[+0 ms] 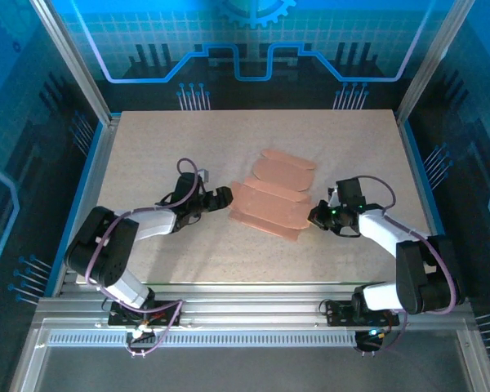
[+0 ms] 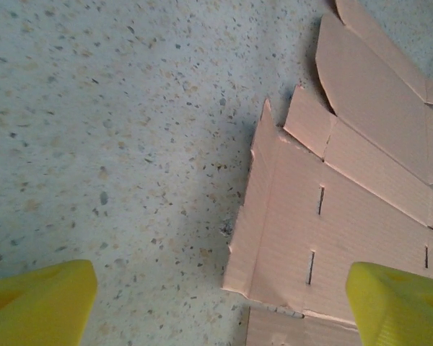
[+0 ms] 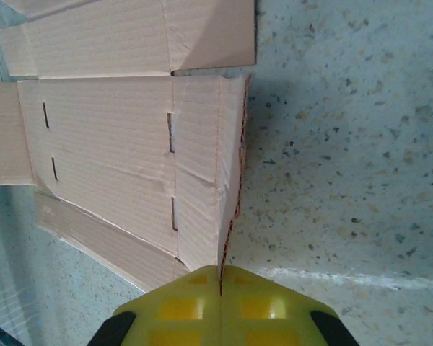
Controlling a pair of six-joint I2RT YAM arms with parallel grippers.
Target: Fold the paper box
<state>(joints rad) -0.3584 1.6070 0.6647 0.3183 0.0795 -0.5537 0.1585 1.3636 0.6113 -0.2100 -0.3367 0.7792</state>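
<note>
left arm: stretched low toward centre, left tool point(image 1: 220, 196) spread wide, empty, straddling the paper box point(image 1: 273, 200) left edge | right arm: elbow bent, low, right tool point(image 1: 317, 216) pinched closed on the sheet's upturned right flap | paper box: flat sheet, mid-counter point(image 1: 188, 139), between tools

The speckled beige table point(image 1: 147, 155) carries the flat salmon paper box point(image 1: 273, 200) near its middle.
</note>
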